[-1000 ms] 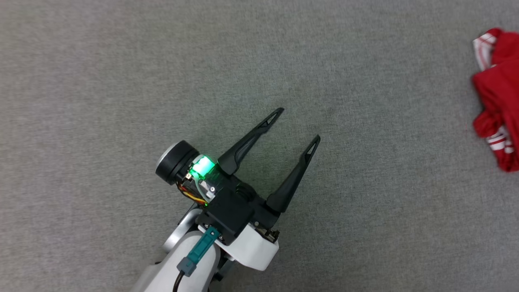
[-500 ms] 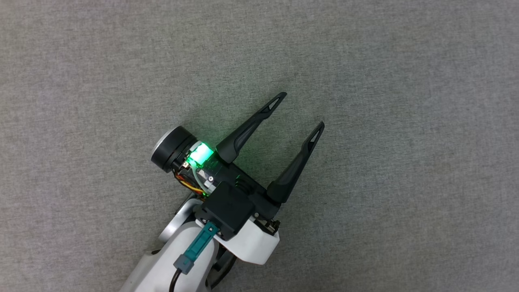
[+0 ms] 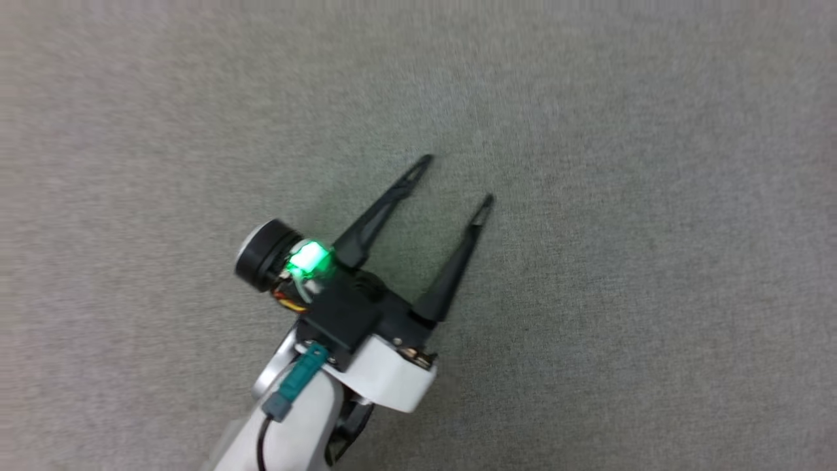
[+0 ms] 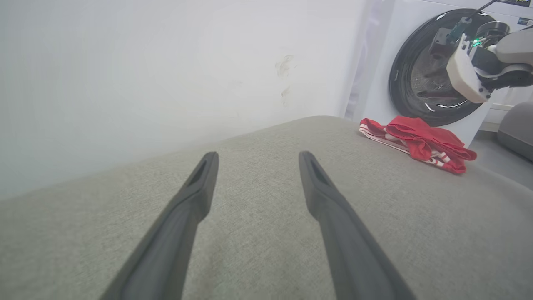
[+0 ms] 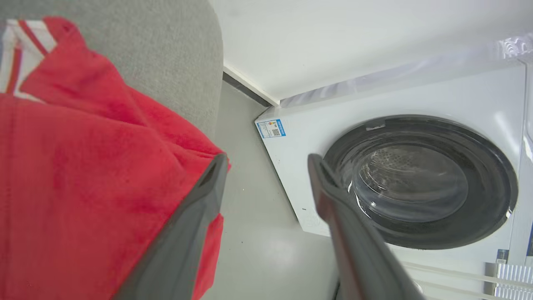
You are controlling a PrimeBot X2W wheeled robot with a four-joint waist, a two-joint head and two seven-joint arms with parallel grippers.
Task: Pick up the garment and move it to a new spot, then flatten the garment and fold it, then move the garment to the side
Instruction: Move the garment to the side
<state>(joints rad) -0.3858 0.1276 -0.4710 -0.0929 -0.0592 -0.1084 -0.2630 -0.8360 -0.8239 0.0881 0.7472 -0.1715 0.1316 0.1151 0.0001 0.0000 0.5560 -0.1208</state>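
The garment [image 4: 420, 141] lies crumpled, red with white-and-red striped trim, near the far right edge of the grey fabric surface [image 4: 258, 250]. My left gripper [image 4: 258, 156] stands open over bare fabric well to the left of it, with nothing between its fingers. In the head view the left gripper [image 3: 456, 178] points up and to the right, open. My right gripper [image 5: 268, 157] is open and hovers at the surface's edge. The garment [image 5: 83, 146] sits under and beside its left finger, and I cannot tell whether they touch. The right arm's wrist [image 4: 466, 71] hangs above the garment.
A white front-loading washing machine [image 5: 416, 179] with a dark round door stands on the floor [image 5: 250, 233] just beyond the surface's rounded edge [image 5: 208, 83]. A white wall [image 4: 125, 83] runs behind the surface. A grey padded object [image 4: 516, 129] sits at the far right.
The head camera has shifted, so the garment has slid out of the head view's right edge. My left gripper stays open over the bare fabric, in nearly the same pose.
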